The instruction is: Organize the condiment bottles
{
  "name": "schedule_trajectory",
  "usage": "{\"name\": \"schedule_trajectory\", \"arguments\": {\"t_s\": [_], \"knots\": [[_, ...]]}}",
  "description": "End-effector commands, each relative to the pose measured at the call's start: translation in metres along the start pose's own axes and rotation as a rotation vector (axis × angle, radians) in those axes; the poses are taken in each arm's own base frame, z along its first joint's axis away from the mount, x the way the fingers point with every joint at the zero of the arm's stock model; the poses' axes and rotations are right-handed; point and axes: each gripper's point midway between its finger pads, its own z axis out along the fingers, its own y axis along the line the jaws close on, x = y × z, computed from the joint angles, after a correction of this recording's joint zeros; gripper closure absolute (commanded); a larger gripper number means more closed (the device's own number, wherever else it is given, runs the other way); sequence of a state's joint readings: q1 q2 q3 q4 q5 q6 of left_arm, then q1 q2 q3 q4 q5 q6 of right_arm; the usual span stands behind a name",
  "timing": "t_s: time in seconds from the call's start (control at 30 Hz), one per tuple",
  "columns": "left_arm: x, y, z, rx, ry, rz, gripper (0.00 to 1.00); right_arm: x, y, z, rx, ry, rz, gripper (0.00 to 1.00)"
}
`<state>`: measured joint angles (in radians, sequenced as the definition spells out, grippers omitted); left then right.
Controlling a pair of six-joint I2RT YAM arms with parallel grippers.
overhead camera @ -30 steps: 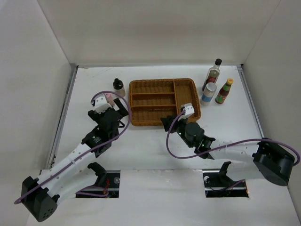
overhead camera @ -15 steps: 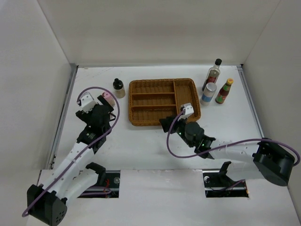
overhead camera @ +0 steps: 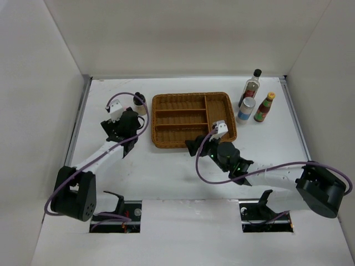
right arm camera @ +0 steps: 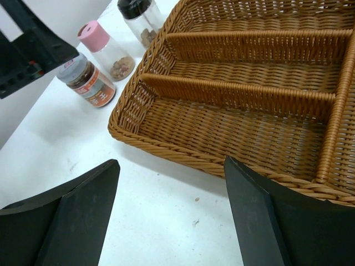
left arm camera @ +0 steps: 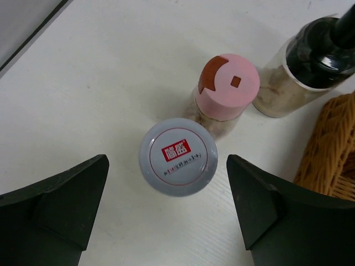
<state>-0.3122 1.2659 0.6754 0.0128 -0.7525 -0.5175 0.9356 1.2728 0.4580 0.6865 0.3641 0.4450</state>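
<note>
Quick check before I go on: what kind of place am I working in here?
Probably a lab test cell, not a real kitchen: plain white walls box in a white table, and the props on it are a wicker tray and a few condiment bottles.

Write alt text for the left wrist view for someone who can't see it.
From above, a grey-lidded jar with a red label on its lid stands on the white table between the open jaws of the left gripper, untouched. Beyond it stand a pink-lidded jar and a black-capped bottle, with the edge of a wicker basket at right.
</note>
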Motion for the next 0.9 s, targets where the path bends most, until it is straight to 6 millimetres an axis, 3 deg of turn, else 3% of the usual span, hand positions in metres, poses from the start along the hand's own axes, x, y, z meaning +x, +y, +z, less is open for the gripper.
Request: {"name": "schedule_trajectory", "arguments": {"t_s": [0.0, 0.27, 0.33, 0.4, 0.53, 0.63, 0.73, 0.87], "knots": [[-0.025, -0.018, 0.012, 0.036, -0.047, -0.053, 0.12, -0.017, 0.013, 0.008, -0.031, -0.035, 0.023, 0.17], [-0.001, -0.025, 0.040, 0.037, 0.005, -0.048, 0.13, -0.015, 0.012, 0.010, -0.026, -0.028, 0.016, 0.14], [0.000, -0.028, 0.043, 0.041, 0.011, -0.047, 0.21, -0.014, 0.012, 0.011, -0.027, -0.029, 0.018, 0.13], [-0.001, -0.028, 0.040, 0.042, 0.004, -0.047, 0.37, -0.012, 0.011, 0.012, -0.022, -0.020, 0.013, 0.14], [-0.004, -0.022, 0.021, 0.060, -0.015, -0.052, 0.58, -0.016, 0.009, 0.010, -0.019, -0.034, 0.024, 0.14], [-0.027, -0.027, -0.014, 0.111, -0.086, -0.072, 0.64, -0.019, 0.005, 0.009, -0.009, -0.042, 0.027, 0.14], [-0.058, -0.050, -0.043, 0.185, -0.151, -0.102, 0.65, -0.019, -0.001, 0.010, 0.007, -0.047, 0.041, 0.14], [-0.096, -0.115, -0.063, 0.337, -0.203, -0.147, 0.65, -0.019, -0.003, 0.010, 0.015, -0.041, 0.050, 0.15]]}}
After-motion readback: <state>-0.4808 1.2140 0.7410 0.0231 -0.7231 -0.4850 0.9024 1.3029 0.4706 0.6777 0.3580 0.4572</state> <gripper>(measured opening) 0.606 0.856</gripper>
